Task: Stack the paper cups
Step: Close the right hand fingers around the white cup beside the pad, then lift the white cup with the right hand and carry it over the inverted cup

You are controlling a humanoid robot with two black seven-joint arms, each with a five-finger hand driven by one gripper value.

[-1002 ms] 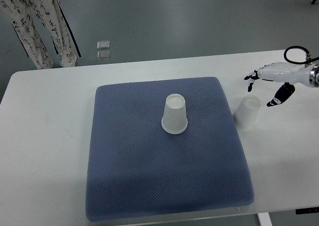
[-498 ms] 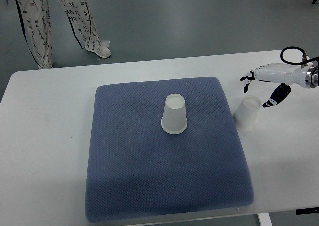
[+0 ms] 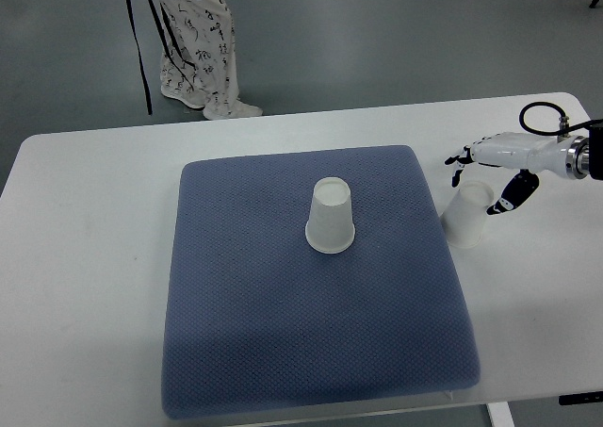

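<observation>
One paper cup (image 3: 331,217) stands upside down in the middle of the blue mat (image 3: 283,333). A second upside-down paper cup (image 3: 467,214) sits on the white table just off the mat's right edge. My right hand (image 3: 479,178) comes in from the right edge and hovers over that second cup. Its fingers are spread on the cup's far side and its thumb lies at the cup's right side, with nothing held. The left arm does not show.
The white table (image 3: 85,257) carries the mat; its far edge runs along the top and its right end lies near my right arm. A person's legs (image 3: 193,41) stand on the floor beyond the far edge.
My right hand has slid left until its open fingers straddle the right-hand cup. The person behind the table has walked to the right. Both cups stayed put.
</observation>
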